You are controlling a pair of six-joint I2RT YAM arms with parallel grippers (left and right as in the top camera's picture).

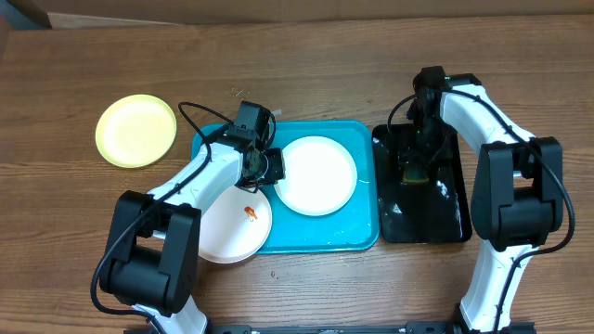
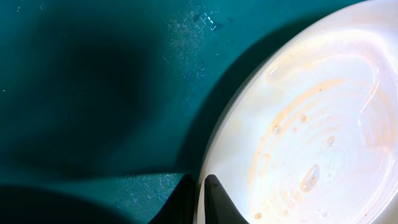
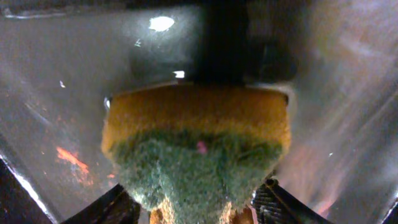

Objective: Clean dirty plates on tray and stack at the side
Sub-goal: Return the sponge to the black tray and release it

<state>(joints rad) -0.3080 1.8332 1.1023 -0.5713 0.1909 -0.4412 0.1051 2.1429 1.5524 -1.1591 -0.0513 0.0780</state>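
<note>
So the left gripper (image 1: 272, 167) is down on the turquoise tray (image 1: 325, 237), pinched shut on the left rim of the middle white plate (image 1: 317, 176). Up close that plate only has faint orange streaks and a few water drops on it. The second white plate (image 1: 232, 227) sits just below and left of that gripper, half hanging over the tray's front-left corner, with a small red smear on it. The yellow-green plate (image 1: 136, 130) is off on its own on the desk (image 1: 306, 56), well to the left of the tray. Over on the right, the right gripper (image 1: 419, 153) hangs above the black tray (image 1: 445, 209), fingers spread apart on either side of the sponge (image 1: 415, 173), which lies green side up. Count: three plates (two white, one yellow-green), two trays, one sponge.
</note>
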